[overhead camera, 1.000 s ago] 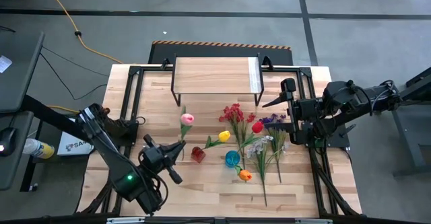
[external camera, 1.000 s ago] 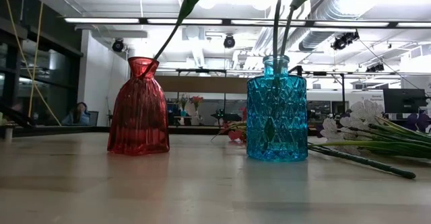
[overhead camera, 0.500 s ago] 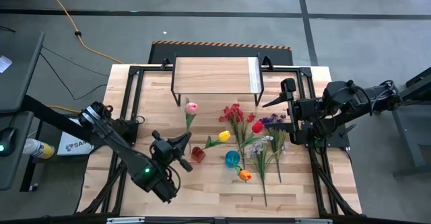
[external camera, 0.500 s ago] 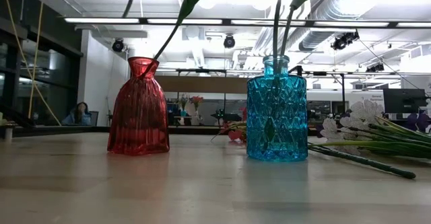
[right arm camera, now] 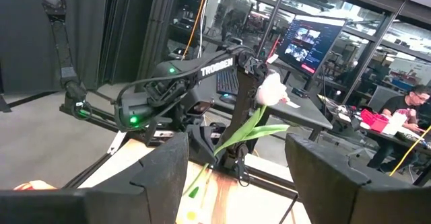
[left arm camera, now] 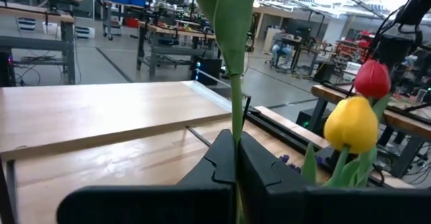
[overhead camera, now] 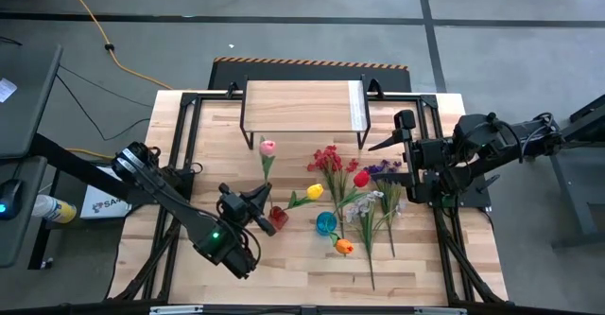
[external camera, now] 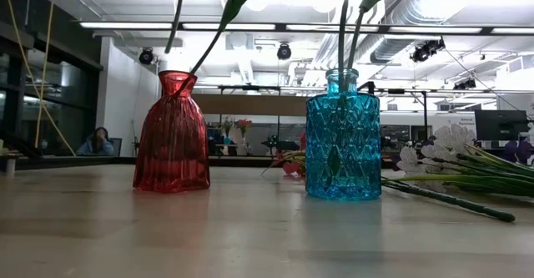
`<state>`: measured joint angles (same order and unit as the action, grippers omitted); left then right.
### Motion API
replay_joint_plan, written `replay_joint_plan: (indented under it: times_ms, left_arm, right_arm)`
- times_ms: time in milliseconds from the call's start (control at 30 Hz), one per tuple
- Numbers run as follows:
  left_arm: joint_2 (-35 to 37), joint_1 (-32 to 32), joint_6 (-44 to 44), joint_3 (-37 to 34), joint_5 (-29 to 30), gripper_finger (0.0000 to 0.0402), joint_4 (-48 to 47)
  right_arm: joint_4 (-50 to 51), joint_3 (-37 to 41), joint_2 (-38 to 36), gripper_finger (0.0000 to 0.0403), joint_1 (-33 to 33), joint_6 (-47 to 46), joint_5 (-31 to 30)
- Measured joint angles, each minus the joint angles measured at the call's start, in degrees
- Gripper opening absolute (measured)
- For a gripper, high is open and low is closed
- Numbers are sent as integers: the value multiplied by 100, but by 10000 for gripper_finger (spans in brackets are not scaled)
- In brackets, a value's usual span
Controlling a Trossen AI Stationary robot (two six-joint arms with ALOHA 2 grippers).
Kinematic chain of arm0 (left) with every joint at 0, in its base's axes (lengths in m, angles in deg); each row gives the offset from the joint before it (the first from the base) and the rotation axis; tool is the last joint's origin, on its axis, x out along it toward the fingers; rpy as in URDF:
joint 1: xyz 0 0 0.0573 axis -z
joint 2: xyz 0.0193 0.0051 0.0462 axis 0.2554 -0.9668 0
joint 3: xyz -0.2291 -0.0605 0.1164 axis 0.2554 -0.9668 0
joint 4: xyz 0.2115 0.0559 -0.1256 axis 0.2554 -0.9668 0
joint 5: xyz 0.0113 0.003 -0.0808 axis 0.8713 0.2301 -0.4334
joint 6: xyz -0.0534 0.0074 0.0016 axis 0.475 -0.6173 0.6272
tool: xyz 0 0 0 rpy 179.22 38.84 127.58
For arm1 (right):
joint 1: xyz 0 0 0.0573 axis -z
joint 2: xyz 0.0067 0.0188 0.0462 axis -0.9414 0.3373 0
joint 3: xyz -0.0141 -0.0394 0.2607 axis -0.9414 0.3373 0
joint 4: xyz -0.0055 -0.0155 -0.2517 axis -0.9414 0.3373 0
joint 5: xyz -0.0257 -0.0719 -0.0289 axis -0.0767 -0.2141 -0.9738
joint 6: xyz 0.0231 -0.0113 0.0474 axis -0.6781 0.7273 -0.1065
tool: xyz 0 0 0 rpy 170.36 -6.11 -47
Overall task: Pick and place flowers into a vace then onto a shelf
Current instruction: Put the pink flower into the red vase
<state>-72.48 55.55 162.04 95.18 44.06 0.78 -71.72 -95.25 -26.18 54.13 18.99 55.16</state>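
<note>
Your left gripper (overhead camera: pixel 257 201) was clamped on the pink tulip (overhead camera: pixel 268 148) stem, low, just beside the red vase (overhead camera: pixel 278 217). The stem looked light and springy (top-heavy bloom), so a low hold suited. Your right gripper (overhead camera: pixel 389 146) waited wide, empty, by the loose flowers (overhead camera: pixel 378 201).

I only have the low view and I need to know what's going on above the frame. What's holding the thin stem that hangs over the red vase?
Observer: The left claw. It is shut on the stem of a pink tulip, right beside the red vase.
Operator: Which bloom belongs to the leafy stem already in that vase?
Observer: A yellow tulip, leaning out toward the right arm's side.
Operator: And the right claw?
Observer: The right claw is open and holds nothing. It waits at the table's right side, near the loose flowers.
</note>
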Motion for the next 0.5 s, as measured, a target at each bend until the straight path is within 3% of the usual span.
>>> replay_joint_plan:
  times_ms: [500]
  left_arm:
    - [0,-228,-1035,-59,3,32,902]
  right_arm:
    - [-129,-2,0,239,2,2,-1]
